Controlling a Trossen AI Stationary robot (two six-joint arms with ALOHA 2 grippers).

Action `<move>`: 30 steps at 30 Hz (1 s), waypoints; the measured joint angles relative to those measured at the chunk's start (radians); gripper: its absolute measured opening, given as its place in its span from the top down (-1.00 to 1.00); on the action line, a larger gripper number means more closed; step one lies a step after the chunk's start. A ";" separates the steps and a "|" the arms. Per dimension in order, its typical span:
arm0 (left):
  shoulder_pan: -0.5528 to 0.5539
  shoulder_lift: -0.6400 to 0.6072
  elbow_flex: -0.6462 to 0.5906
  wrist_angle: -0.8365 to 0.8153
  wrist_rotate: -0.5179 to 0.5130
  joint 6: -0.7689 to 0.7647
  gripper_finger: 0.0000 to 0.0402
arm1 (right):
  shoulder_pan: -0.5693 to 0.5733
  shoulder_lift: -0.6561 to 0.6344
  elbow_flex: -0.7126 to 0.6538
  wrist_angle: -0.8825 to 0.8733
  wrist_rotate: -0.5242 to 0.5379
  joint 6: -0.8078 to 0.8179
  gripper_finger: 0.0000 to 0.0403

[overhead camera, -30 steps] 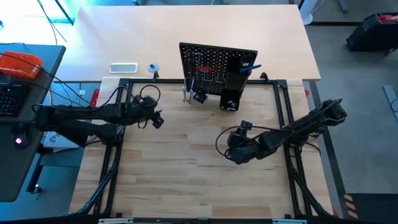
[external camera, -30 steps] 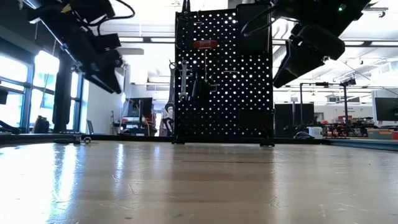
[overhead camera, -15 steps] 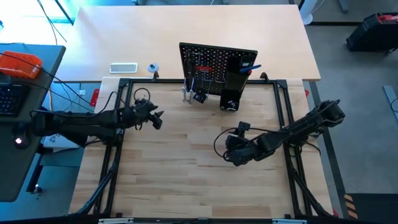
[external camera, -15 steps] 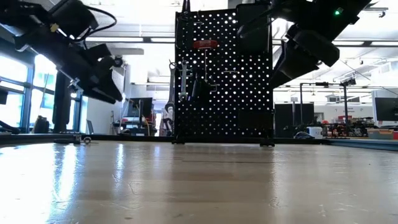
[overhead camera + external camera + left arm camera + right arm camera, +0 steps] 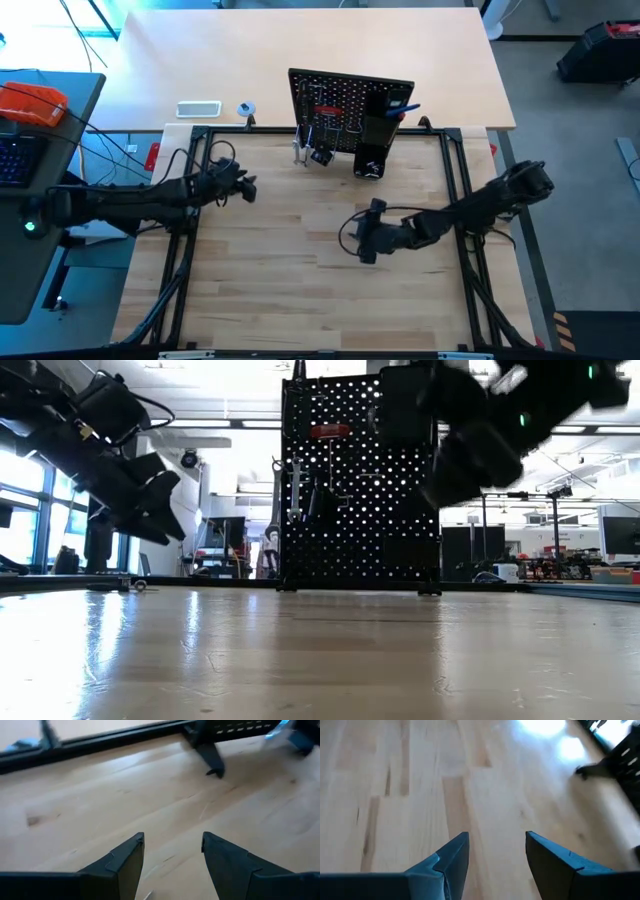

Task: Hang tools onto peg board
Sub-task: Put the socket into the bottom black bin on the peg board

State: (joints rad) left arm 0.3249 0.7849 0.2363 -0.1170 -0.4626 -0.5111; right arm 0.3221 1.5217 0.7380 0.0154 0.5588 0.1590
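**Both grippers empty over bare tabletop**

My left gripper [image 5: 248, 187] and right gripper [image 5: 364, 243] hover with fingers apart, holding nothing, above the tabletop [image 5: 270, 260]. At twelve o'clock the peg board [image 5: 345, 100] stands upright, the tools [image 5: 320, 150] hanging on it.

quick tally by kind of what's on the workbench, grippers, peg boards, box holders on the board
grippers: 2, the left gripper and the right gripper, both open and empty above the wooden table
peg boards: 1, the peg board standing upright at the far edge
box holders: 1, the black box holder on the board
total: 4
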 joint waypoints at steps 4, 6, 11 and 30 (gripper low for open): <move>0.040 0.000 0.000 -0.081 0.001 -0.037 0.08 | -0.029 0.001 -0.104 0.175 -0.084 0.016 0.07; 0.056 0.000 0.000 -0.119 -0.003 -0.039 0.13 | -0.034 0.001 -0.142 0.236 -0.119 0.023 0.07; 0.080 0.000 0.000 -0.122 -0.028 -0.046 0.25 | -0.034 0.000 -0.160 0.281 -0.145 0.015 0.07; 0.193 0.133 0.220 -0.498 0.055 0.000 0.21 | -0.054 0.000 -0.161 0.321 -0.197 -0.026 0.07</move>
State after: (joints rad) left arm 0.5183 0.9176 0.4568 -0.6147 -0.4079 -0.5114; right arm 0.2680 1.5219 0.5770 0.3359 0.3614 0.1326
